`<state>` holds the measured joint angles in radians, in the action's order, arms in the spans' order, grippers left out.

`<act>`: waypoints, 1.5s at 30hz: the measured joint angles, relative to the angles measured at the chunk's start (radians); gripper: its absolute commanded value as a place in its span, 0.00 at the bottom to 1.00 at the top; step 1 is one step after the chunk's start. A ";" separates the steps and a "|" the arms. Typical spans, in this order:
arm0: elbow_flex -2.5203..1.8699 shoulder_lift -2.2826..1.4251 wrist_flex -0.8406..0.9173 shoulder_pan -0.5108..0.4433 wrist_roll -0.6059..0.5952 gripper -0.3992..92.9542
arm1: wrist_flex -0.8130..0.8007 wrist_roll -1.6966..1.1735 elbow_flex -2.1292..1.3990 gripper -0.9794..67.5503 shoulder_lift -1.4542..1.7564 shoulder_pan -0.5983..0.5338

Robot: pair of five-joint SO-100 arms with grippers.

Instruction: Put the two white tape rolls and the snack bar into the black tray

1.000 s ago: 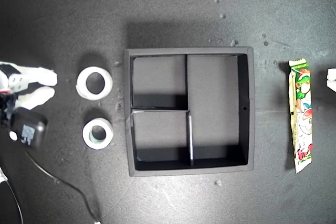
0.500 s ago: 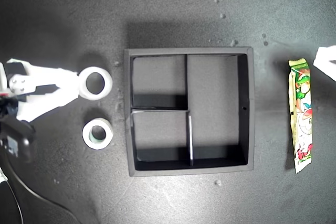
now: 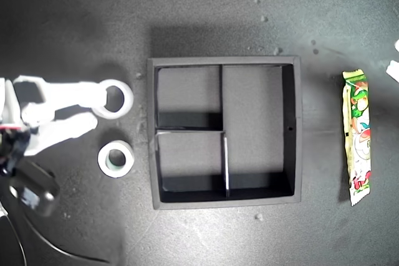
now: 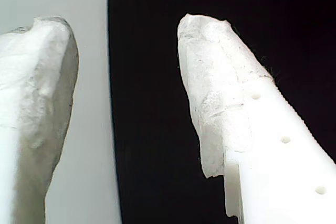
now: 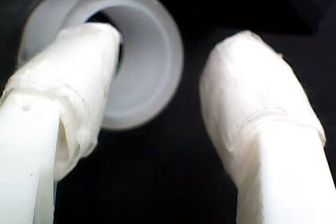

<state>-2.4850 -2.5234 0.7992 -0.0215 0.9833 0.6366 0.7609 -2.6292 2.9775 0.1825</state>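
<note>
no brand or word can be read anywhere; the snack bar (image 3: 358, 137) shows only a colourful red and green cartoon print on a pale yellow-green crimped wrapper, too small to make out any letters. it lies lengthwise on the dark, matte, speckled table (image 3: 262, 4), well apart from the tray on the exterior view's right.

there are two white tape rolls, both ring-shaped. the wider roll (image 3: 114, 98) has a large hole; the smaller roll (image 3: 116, 159) has a greenish-grey inner core. both sit on the table beside the tray's wall on the exterior view's left, the smaller one nearer that view's bottom.

the black tray (image 3: 297, 129) is square, with raised walls and thin dividers making three compartments, all bare.

my second hand (image 5: 163, 93) is released, its two white, tape-wrapped fingers (image 5: 79, 72) spread; one finger lies over the wider roll's (image 5: 147, 51) rim at its hole, the other is beside the roll on the outside. in the exterior view this hand (image 3: 95, 107) reaches in from that view's left.

my first hand (image 4: 126, 77) is also released, its rough white fingers apart over black table, with a pale surface behind one finger.
</note>
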 measured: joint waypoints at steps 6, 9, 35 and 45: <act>0.236 0.351 0.106 -0.020 0.008 0.14 | 0.336 -0.121 0.572 0.21 -0.607 -0.104; 0.302 0.439 0.169 -0.038 0.032 0.14 | 0.538 -0.152 0.801 0.21 -0.844 -0.137; 0.419 0.862 0.106 0.015 -0.006 0.06 | 0.798 -0.161 0.873 0.27 -1.304 -0.433; 0.446 0.798 0.195 0.080 -0.060 0.00 | 0.584 -0.160 0.663 0.27 -1.356 -0.439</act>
<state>-2.0387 -1.7257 0.9940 0.0583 0.9235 1.2210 0.6013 -1.9666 1.6214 -0.2562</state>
